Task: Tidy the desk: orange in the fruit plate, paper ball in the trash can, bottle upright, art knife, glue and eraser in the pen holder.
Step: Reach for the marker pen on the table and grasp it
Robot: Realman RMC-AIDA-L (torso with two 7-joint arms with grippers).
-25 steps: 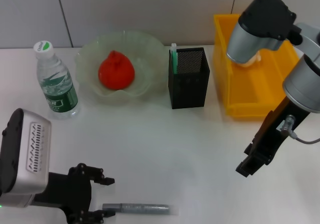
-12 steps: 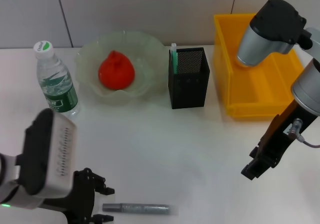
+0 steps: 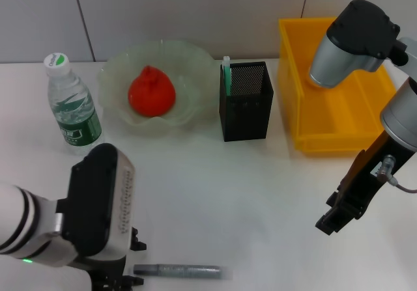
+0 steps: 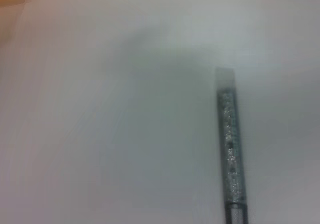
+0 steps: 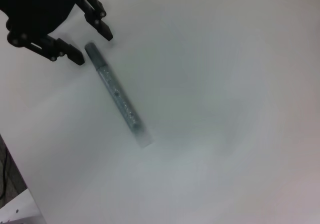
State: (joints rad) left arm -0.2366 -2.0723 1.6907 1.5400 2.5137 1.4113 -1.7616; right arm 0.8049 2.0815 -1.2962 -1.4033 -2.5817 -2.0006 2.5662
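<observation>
1. The orange (image 3: 151,90) sits in the fruit plate (image 3: 195,66), the bottle (image 3: 73,105) stands upright, and the art knife (image 3: 227,75) pokes from the pen holder (image 3: 246,101): these look done.
2. The glue (image 3: 179,271) lies flat on the desk (image 3: 221,193).
3. The left gripper (image 5: 92,41) has its fingers spread and empty, the glue's capped end just ahead of their tips.
4. The right gripper (image 3: 332,218) hangs idle well beyond the glue's other end.
5. Paper ball and eraser are not visible.

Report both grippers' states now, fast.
Left gripper: open, fingers straddling the end of the glue, not gripping.
Right gripper: cannot be told; nothing visibly held.
</observation>
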